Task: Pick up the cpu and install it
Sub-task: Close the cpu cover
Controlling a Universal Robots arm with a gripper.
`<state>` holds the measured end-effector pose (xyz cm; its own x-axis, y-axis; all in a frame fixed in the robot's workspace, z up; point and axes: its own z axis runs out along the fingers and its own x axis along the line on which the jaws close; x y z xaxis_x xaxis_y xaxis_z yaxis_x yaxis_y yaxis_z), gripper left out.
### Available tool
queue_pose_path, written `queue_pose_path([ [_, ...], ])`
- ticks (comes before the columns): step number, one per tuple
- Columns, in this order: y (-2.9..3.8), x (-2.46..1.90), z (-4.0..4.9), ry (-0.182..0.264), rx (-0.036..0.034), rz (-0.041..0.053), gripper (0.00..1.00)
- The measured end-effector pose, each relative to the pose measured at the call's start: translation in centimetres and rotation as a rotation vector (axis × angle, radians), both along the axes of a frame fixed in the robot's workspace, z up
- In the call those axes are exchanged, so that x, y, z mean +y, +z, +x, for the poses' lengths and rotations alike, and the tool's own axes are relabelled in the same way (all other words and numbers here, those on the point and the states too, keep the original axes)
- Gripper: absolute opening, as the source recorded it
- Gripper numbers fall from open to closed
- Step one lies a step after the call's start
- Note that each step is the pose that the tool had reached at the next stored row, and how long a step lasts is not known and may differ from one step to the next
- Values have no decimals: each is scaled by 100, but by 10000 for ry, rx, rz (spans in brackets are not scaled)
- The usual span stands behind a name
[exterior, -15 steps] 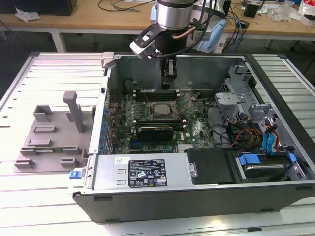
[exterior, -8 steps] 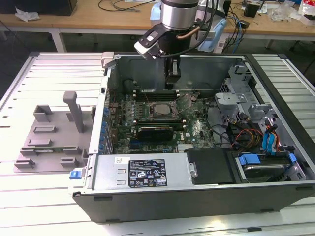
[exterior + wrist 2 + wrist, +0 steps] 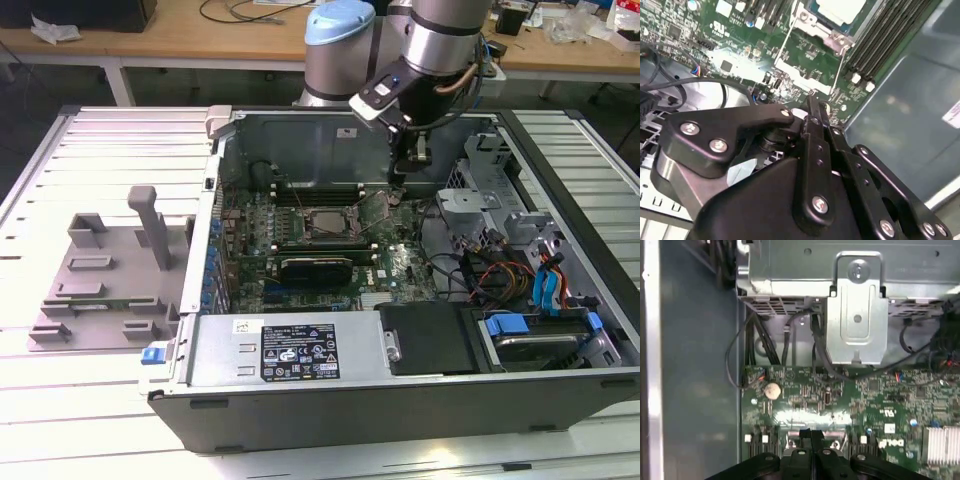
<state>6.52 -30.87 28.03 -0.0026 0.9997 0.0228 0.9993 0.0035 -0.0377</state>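
Observation:
The cpu (image 3: 326, 224) lies flat in the socket in the middle of the green motherboard (image 3: 395, 265), inside the open computer case. In the second wrist view its pale silver top (image 3: 841, 7) sits inside the metal socket frame. My gripper (image 3: 399, 181) hangs above the board near the case's back wall, toward the exterior view's right of the socket and apart from the cpu. Both wrist views show its black fingers pressed together with nothing between them, the gripper (image 3: 813, 103) over the board's edge and the gripper (image 3: 812, 433) pointing at the metal bracket (image 3: 857, 315).
A grey plastic tray (image 3: 100, 280) with upright posts rests on the slatted table at the exterior view's left. A long black card (image 3: 315, 268) sits in front of the socket. Loose cables (image 3: 495, 275) and blue-tabbed drive bays (image 3: 545, 335) crowd the case's right side.

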Motion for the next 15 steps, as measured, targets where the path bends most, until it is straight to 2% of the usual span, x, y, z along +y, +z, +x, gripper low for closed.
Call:
queue_pose_path([
  [1, -28, 0, 26, 5, 4, 0, 11],
  [3, -126, 0, 78, 64, 8, -1, 11],
  [5, -238, 0, 87, 107, 9, -1, 11],
  [8, -340, 0, 87, 120, 17, -1, 11],
  [11, -379, -1, 61, 120, 19, -2, 11],
  [13, -380, -1, 4, 119, 18, 0, 11],
  [14, -379, -1, -58, 118, 8, -2, 11],
  [15, -379, -2, -73, 119, 5, -2, 11],
])
